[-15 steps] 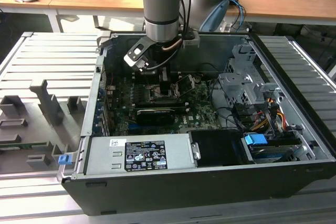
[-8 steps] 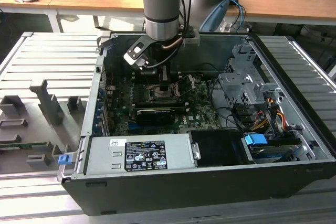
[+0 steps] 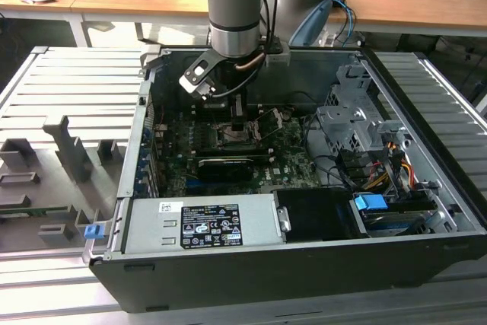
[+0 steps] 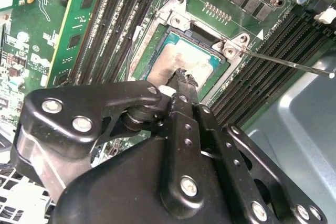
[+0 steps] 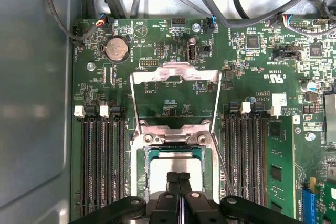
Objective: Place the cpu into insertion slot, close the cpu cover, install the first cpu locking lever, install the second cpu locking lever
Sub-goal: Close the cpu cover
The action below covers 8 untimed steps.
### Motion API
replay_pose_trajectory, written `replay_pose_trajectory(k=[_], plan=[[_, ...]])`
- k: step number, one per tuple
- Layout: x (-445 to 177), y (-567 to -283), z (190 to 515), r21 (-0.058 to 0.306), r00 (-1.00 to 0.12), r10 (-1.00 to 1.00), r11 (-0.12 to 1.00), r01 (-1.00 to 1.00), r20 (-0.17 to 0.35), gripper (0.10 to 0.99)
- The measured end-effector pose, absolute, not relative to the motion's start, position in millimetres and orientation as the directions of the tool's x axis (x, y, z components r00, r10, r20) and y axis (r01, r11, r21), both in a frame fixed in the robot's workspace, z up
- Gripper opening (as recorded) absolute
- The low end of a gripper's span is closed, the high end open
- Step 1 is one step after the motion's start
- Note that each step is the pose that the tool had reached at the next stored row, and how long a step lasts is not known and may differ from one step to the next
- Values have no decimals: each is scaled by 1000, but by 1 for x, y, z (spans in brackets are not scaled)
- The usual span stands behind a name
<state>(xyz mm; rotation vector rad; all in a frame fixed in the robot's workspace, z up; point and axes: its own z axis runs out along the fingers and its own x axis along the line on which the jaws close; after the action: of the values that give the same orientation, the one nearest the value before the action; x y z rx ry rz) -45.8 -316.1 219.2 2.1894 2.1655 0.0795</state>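
Over the socket, fingers (image 5: pixel 172 181) of the gripper (image 5: pixel 178 176) are pressed together, gripping nothing, with tips at the cpu (image 5: pixel 160 174), which lies flat in its slot; likely seating it. cpu cover (image 5: pixel 157 73) stands open for access, lever (image 4: pixel 289 61) unlatched.

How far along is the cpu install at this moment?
Done: the cpu lies in its socket. In hand: the tool, fingers together, hangs over it. Left: the cpu cover stands flipped open, and a locking lever sticks out unlatched.
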Motion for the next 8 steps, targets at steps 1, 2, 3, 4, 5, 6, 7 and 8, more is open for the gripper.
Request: replay_pose_trajectory(k=[1,2,3,4,5,6,7,8], plan=[[-46,-316,219,80,11,1000,-11,997,-6,106],[-46,-316,219,79,11,1000,-11,997,-7,106],[-45,-317,219,80,11,1000,-11,997,-6,106],[-44,-317,219,80,11,1000,-11,997,-6,106],[-43,-319,219,79,11,1000,-11,997,-6,106],[-43,-319,219,79,11,1000,-10,997,-6,106],[-43,-319,220,79,11,1000,-10,997,-6,106],[-43,-318,229,80,11,1000,-10,997,-7,106]])
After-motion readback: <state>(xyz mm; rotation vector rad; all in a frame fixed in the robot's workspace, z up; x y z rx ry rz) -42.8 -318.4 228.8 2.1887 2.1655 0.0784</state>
